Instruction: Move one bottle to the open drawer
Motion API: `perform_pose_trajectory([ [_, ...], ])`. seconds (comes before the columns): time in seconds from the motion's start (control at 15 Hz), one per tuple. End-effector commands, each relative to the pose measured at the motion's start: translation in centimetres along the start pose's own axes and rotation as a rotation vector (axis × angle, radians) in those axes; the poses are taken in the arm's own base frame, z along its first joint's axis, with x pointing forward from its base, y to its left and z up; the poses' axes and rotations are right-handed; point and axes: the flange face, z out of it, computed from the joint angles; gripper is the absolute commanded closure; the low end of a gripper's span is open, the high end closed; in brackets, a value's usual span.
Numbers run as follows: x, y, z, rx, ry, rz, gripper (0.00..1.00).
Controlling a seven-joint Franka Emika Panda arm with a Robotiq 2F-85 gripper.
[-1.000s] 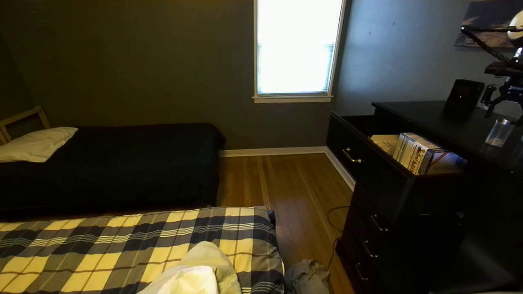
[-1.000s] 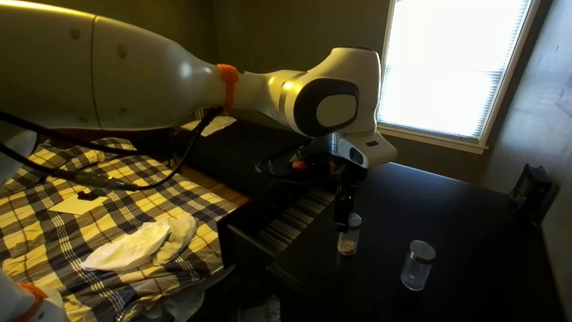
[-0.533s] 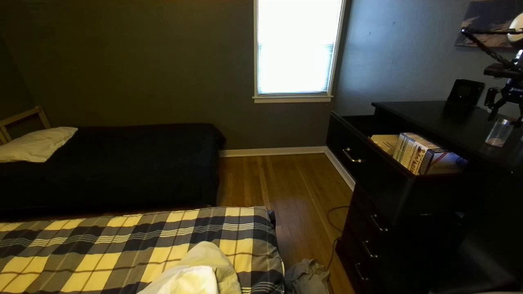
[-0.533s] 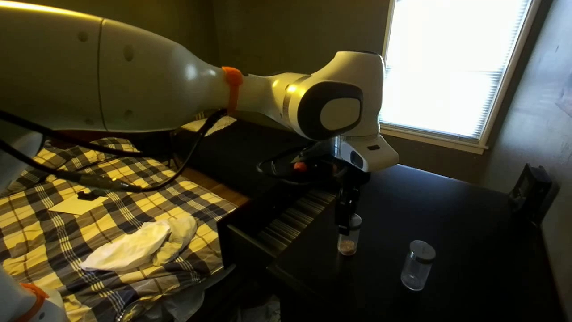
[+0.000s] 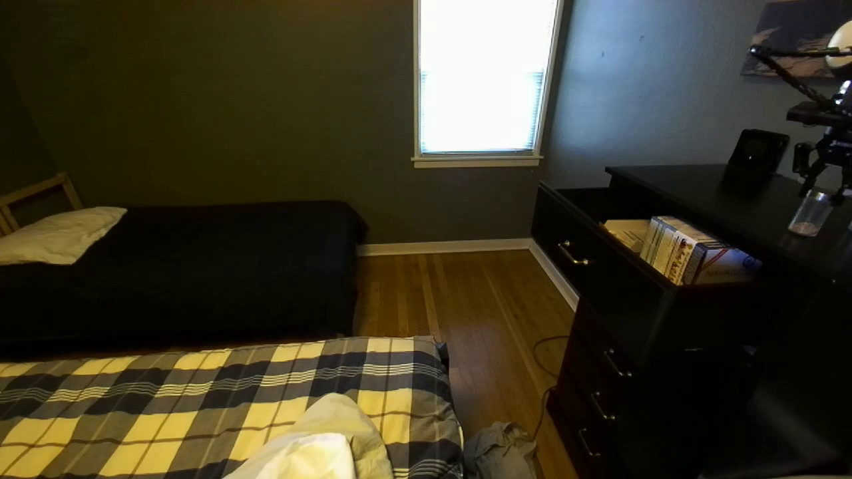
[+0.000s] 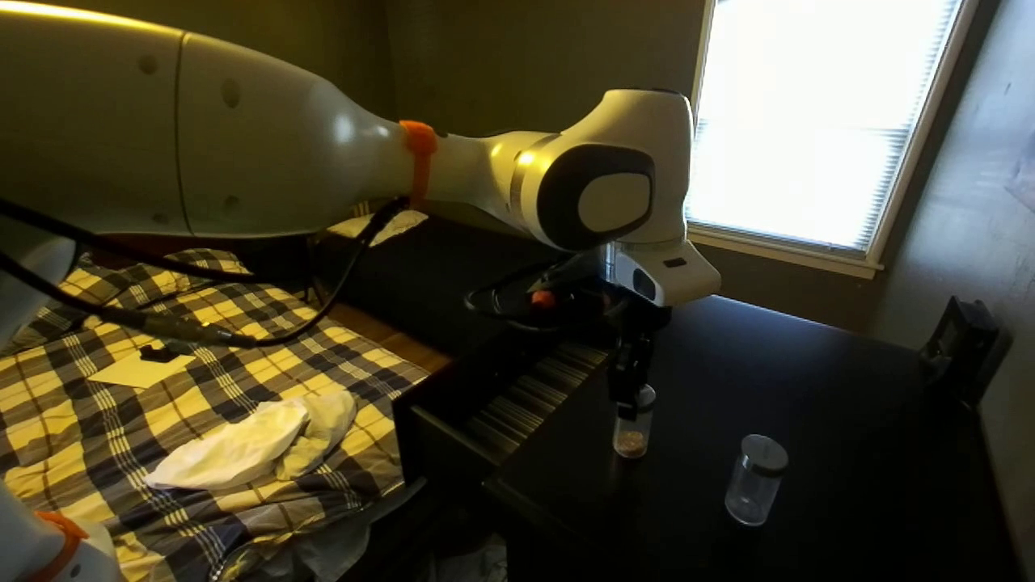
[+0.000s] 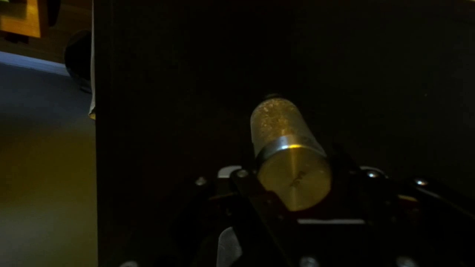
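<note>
I see the clear, metal-lidded jar (image 6: 635, 424), grains (image 7: 272, 115) at its bottom, upright over the table (image 6: 808, 372) near the open drawer (image 5: 616, 293). The pincer (image 6: 631, 400), parted just to its width, pinches it by the lid end.

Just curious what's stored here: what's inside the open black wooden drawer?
The open black wooden drawer holds a row of upright, pale, book-like items; the flat black dresser top hides the drawer's rear.

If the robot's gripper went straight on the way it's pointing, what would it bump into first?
The gripper points down, holding a bottle near its lid, so the bottle's base would likely meet the black dresser top first. Whether those two touch now, the views don't settle.
</note>
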Motion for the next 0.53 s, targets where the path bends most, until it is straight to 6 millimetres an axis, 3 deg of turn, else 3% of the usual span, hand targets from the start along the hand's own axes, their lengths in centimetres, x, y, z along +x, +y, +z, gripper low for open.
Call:
perform_pose_trajectory([
  [0.0, -1.8, -0.5, -2.8, 0.080, 0.053, -0.128, 0.75],
  [0.47, -7.0, -4.1, -8.8, 0.227, 0.119, -0.495, 0.75],
])
